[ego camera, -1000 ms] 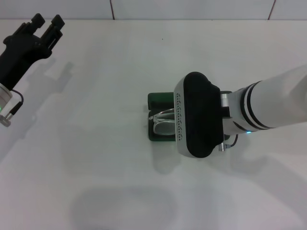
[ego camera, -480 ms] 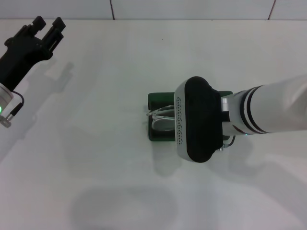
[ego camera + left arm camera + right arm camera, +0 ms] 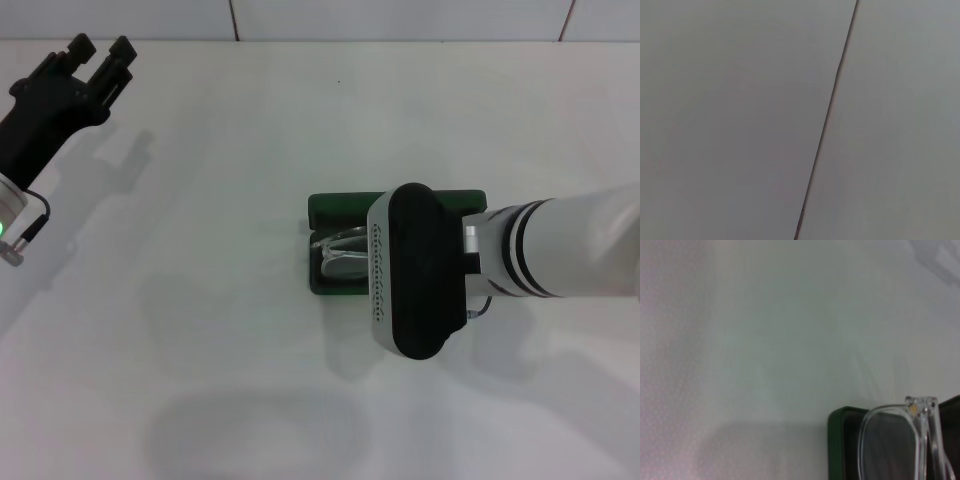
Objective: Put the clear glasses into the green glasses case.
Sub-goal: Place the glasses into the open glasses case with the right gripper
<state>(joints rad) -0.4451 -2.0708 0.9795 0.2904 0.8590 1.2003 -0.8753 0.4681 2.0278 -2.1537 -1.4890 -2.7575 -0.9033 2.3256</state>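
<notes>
Right arm: shifted nearer over green glasses case [image 3: 340,208], tool state unclear
Clear glasses [image 3: 345,256]: lower in case
Left tool [image 3: 100,52]: parked, apart

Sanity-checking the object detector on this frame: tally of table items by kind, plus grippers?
Clear glasses: 1
Green glasses case: 1
Grippers: 2, the left gripper raised at the far left, the right gripper hidden under its own wrist over the case
Total: 4
</notes>
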